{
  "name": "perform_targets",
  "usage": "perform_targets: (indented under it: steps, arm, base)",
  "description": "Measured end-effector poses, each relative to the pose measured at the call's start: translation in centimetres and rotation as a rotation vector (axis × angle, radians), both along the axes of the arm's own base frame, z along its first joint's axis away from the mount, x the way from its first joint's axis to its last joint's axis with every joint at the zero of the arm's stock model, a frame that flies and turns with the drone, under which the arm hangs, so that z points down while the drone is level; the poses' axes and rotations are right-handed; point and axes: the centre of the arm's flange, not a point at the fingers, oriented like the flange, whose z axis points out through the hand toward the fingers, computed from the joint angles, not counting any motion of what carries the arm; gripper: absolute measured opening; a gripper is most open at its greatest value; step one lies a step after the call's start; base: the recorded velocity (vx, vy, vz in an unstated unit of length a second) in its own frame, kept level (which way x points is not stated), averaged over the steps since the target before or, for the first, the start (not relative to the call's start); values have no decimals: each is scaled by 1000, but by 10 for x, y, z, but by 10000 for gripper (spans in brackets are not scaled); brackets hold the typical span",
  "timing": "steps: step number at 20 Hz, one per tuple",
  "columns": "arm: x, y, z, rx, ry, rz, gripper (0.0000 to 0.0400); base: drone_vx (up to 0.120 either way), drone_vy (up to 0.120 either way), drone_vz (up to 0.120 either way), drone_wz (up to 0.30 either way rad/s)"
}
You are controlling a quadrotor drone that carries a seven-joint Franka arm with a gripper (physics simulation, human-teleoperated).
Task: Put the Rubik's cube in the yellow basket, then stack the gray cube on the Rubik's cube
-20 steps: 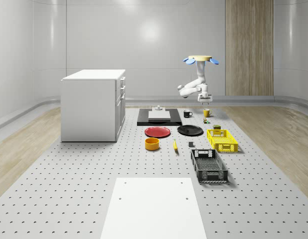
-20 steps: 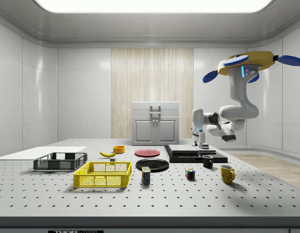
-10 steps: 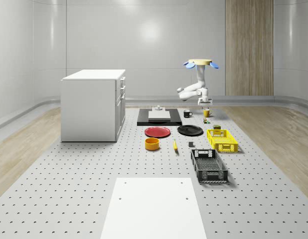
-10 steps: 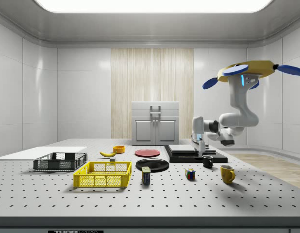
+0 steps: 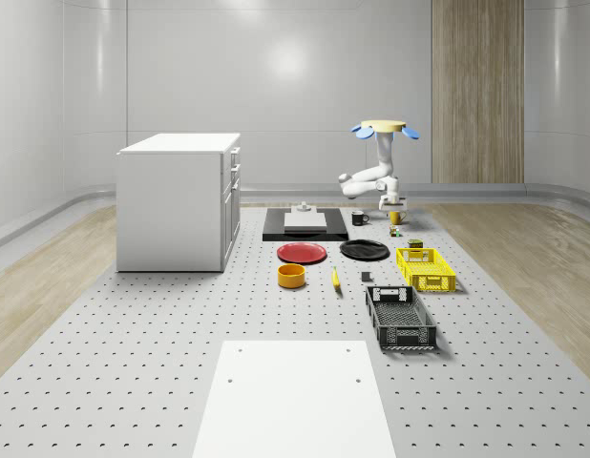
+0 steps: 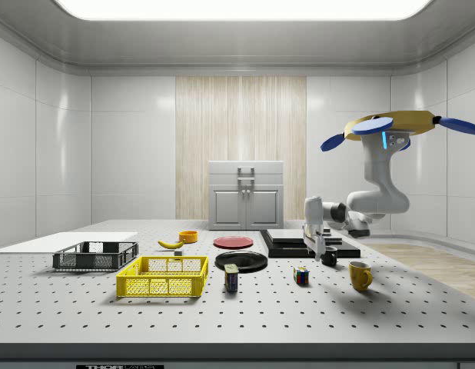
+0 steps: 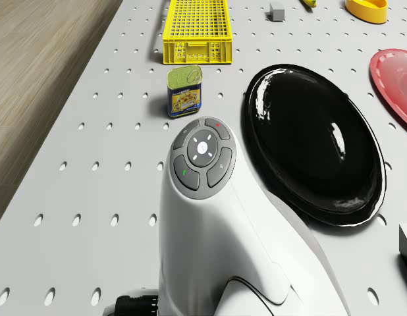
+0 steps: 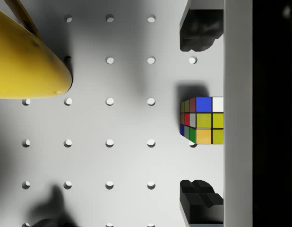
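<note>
The Rubik's cube point(image 8: 202, 120) is seen resting on the perforated desk point(image 8: 113, 161), with the hand point(image 8: 201, 118) poised above it and spread wide: one dark fingertip point(image 8: 199, 33) is seen beyond the cube at twelve o'clock and the other at six o'clock, neither touching it. A yellow mug point(image 8: 28, 61) stands on the desk at about ten o'clock from the cube, well apart from it. In the side view the Rubik's cube point(image 6: 301, 276) lies between a small can point(image 6: 232, 278) at its nine o'clock and the yellow mug point(image 6: 360, 275) at its three o'clock, with a black mug point(image 6: 328, 257) behind it. The hand point(image 6: 318, 250) is held low, above the desk and just over the cube. The drone point(image 6: 391, 124) hovers high above the far end of the desk, over the mugs, its white arm bent down toward the cube. The yellow basket point(image 6: 164, 276) sits on the desk well apart at the cube's nine o'clock, past the can, beside a black plate point(image 6: 241, 261). In the drone view a small gray cube point(image 7: 277, 9) lies on the desk to the right of the yellow basket point(image 7: 194, 29). A black crate point(image 6: 95, 256), a red plate point(image 6: 233, 242), a banana point(image 6: 171, 244) and a white cabinet point(image 5: 180, 200) are set farther off.
</note>
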Motion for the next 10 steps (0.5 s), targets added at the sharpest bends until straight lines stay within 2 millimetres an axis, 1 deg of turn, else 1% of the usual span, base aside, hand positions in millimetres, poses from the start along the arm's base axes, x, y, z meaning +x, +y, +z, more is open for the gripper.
perform_targets:
  steps: [10]
  arm:
    - [0,0,0,0,0,0,400]
  base:
    - [0,0,-120,0]
